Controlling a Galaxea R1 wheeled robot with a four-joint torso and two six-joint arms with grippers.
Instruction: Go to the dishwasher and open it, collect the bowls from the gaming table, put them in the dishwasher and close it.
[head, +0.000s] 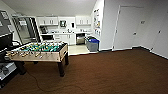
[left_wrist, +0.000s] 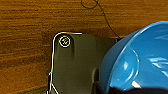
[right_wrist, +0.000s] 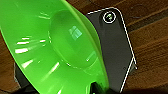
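Wide brown wood-grain floor (head: 112, 72) fills the room's near half. Wooden-sided table-football table with green field (head: 40, 51) stands at left, a thin dark cable (head: 37, 85) trailing on the floor below it. Far back, a white-cabinet kitchenette; the stainless-steel-fronted dishwasher (head: 80, 39) sits under the counter, door closed. Just right of it, a grey bin with blue lid (head: 93, 44); contents not visible. Left wrist view: glossy blue plastic bowl (left_wrist: 140, 60), empty, tilted on edge close to the camera, above wood-grain floor. Right wrist view: bright green plastic bowl (right_wrist: 50, 50), empty, likewise tilted. Cannot tell whether either gripper's fingers are spread or pinching.
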